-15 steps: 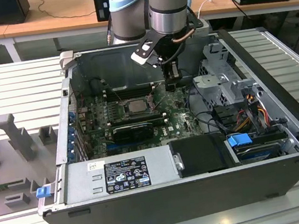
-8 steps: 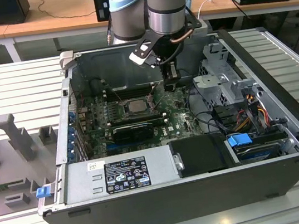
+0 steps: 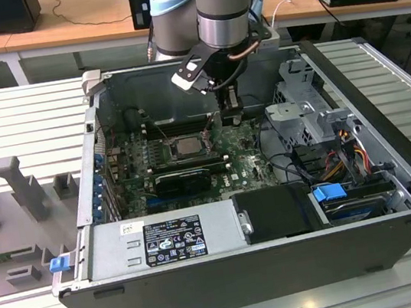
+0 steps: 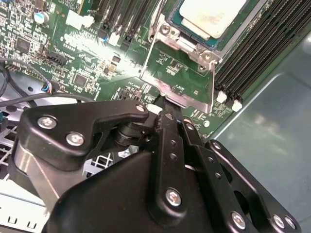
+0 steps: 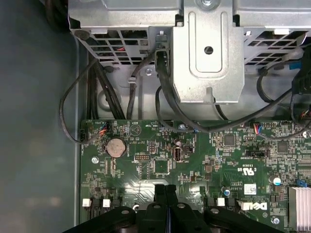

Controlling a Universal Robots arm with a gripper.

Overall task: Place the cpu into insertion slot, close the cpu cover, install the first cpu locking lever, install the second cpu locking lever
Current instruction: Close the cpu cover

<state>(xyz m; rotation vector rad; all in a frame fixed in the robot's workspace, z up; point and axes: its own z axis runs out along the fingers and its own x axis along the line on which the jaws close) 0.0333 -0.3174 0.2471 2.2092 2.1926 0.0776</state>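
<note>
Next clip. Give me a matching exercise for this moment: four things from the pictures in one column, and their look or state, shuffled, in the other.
Column one:
1. cpu
2. gripper
3. coin cell
4. drive cage

Column two:
A. round and silvery, lying on the green motherboard
B. shut, fingertips together just above the board
C. pale square face, seated in the insertion slot
D. grey folded sheet metal

Pairs: 1-C, 2-B, 3-A, 4-D
</note>
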